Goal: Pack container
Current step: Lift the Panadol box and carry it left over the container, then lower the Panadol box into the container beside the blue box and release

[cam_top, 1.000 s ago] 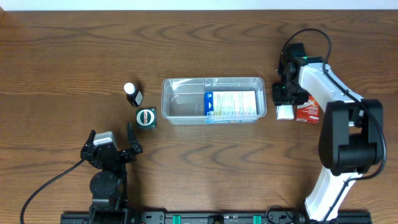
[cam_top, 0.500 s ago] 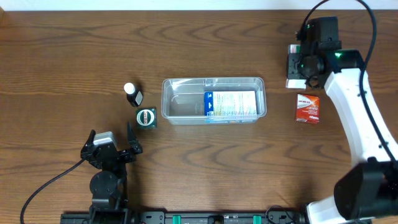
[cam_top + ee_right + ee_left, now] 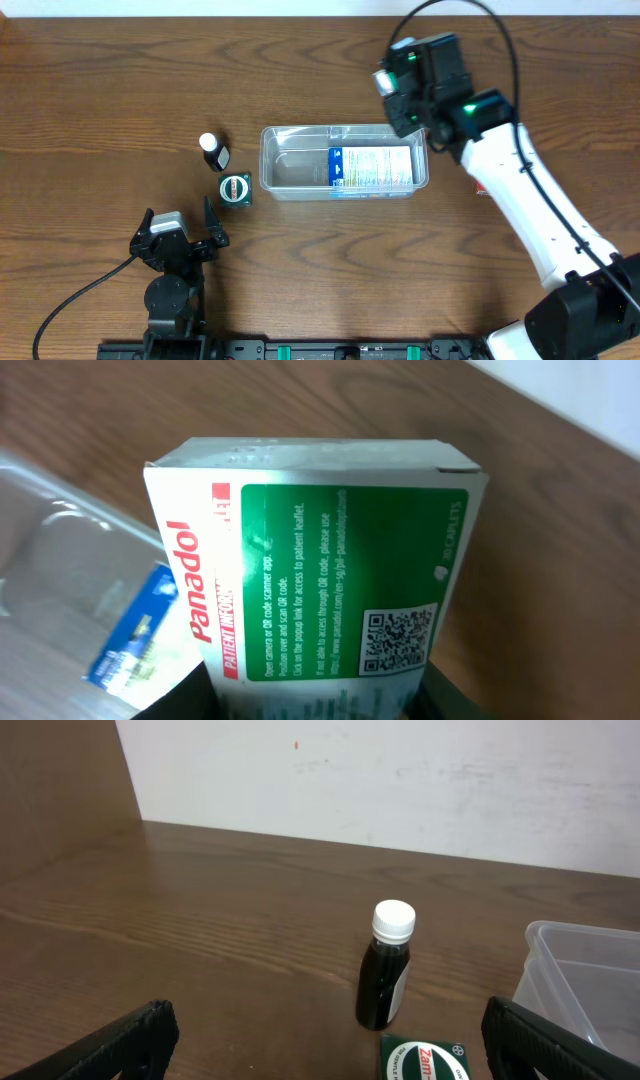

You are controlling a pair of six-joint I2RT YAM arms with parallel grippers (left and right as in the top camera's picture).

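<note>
Near the container [image 3: 345, 128], right pincer [image 3: 403, 92] with Panadol box [image 3: 320, 570]

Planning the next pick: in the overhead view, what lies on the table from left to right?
Dark bottle with white cap → green box with round emblem → clear plastic rectangular container → sliver of red box under the right arm. Omitted: white-and-green Panadol box held in the right end effector, beyond the container's back edge.

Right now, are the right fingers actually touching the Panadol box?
Touching. The right wrist view shows the Panadol box clamped between the two dark right fingers at the bottom of the picture, one pressed against each side.
</note>
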